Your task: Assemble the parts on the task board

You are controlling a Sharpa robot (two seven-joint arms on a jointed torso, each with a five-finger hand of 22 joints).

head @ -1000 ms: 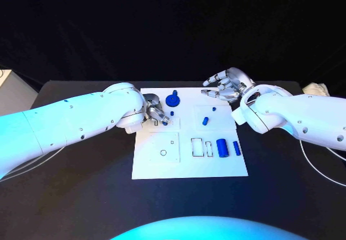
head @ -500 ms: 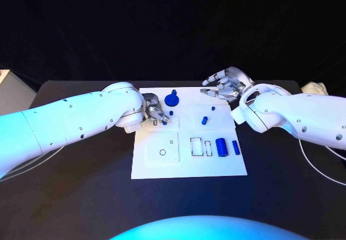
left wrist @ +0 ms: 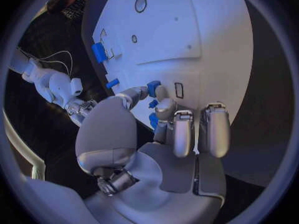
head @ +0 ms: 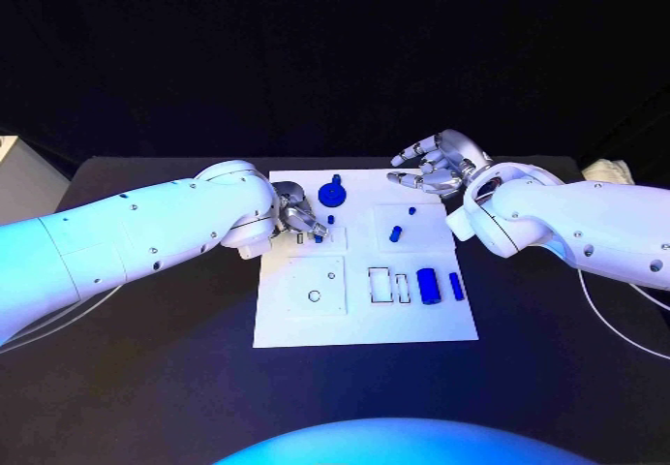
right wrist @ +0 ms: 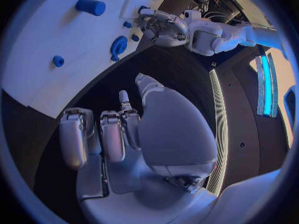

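I see my left hand fingers pinching a small blue part over the task board; my right hand, fingers apart, holds nothing beyond the board's far corner.

One task board, seven blue parts

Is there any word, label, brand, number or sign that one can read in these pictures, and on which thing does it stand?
None: no readable text stands anywhere.
Task board: only outlined shapes, no letters or numbers.
Blue parts: plain, unmarked.
Left hand and right hand: no brand or label can be made out.
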